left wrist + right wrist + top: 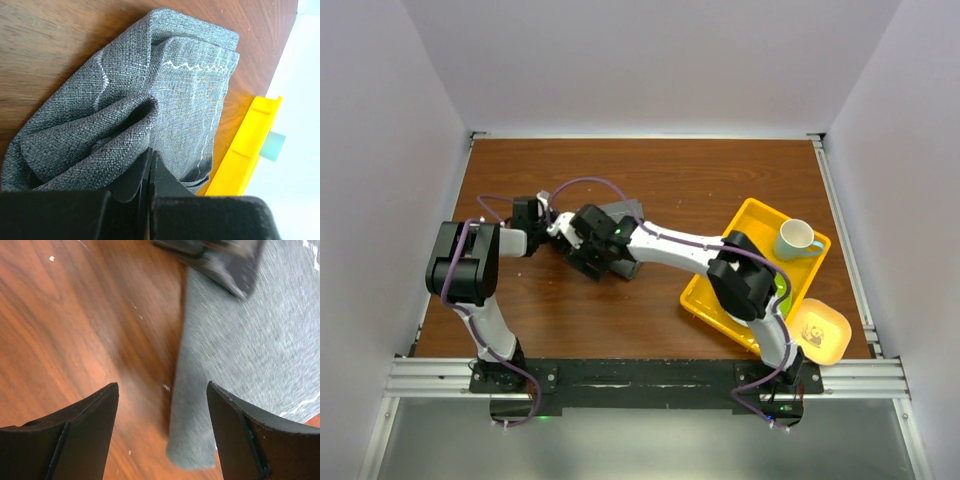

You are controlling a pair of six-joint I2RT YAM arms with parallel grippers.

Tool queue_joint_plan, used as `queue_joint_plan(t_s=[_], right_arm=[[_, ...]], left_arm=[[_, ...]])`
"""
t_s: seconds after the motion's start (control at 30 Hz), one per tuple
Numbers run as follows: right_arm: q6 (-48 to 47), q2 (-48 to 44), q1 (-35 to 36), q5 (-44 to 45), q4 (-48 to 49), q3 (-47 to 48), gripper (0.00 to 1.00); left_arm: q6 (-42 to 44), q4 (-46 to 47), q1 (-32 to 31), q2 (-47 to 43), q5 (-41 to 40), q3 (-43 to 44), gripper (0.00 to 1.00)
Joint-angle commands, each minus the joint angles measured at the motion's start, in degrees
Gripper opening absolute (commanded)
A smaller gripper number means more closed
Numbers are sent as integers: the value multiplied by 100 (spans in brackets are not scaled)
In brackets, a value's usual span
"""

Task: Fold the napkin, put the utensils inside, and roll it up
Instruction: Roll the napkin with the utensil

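Observation:
The dark grey napkin point(623, 212) lies crumpled and partly folded on the wooden table, left of centre. In the left wrist view the napkin point(190, 100) shows bunched folds and a pale zigzag stitch. My left gripper point(558, 228) is at its left side, with its fingertips point(150, 152) pressed together on a fold of cloth. My right gripper point(592, 250) is open just beside it, jaws wide point(162, 385) over the napkin's rounded edge point(200, 430) and bare wood. The left gripper's fingers point(220, 265) show at the top of the right wrist view. No utensils are in view.
A yellow tray point(750, 207) stands at the right with a pale green mug point(795, 240) in it; a sliver of green plate point(782, 287) shows behind the right arm. A yellow bowl point(823, 332) sits at the near right. The tray's edge point(245, 150) lies just beyond the napkin.

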Motion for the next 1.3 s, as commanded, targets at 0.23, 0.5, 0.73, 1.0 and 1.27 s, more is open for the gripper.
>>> queue_joint_plan(t_s=[0.23, 0.5, 0.73, 1.0, 1.27], right_arm=[[-819, 557, 411, 2383, 938, 55, 75], [-908, 865, 393, 2682, 1106, 28, 70], [-671, 1102, 332, 2139, 939, 221, 27], [417, 1137, -45, 277, 52, 731, 1], [1692, 1497, -950, -3115, -249, 961, 0]], left_arm=[[296, -950, -7, 193, -163, 180, 0], [270, -915, 2, 254, -76, 154, 0], [454, -1142, 81, 132, -40, 294, 0], [938, -1830, 458, -579, -15, 892, 25], [1105, -1918, 696, -1519, 30, 981, 29]])
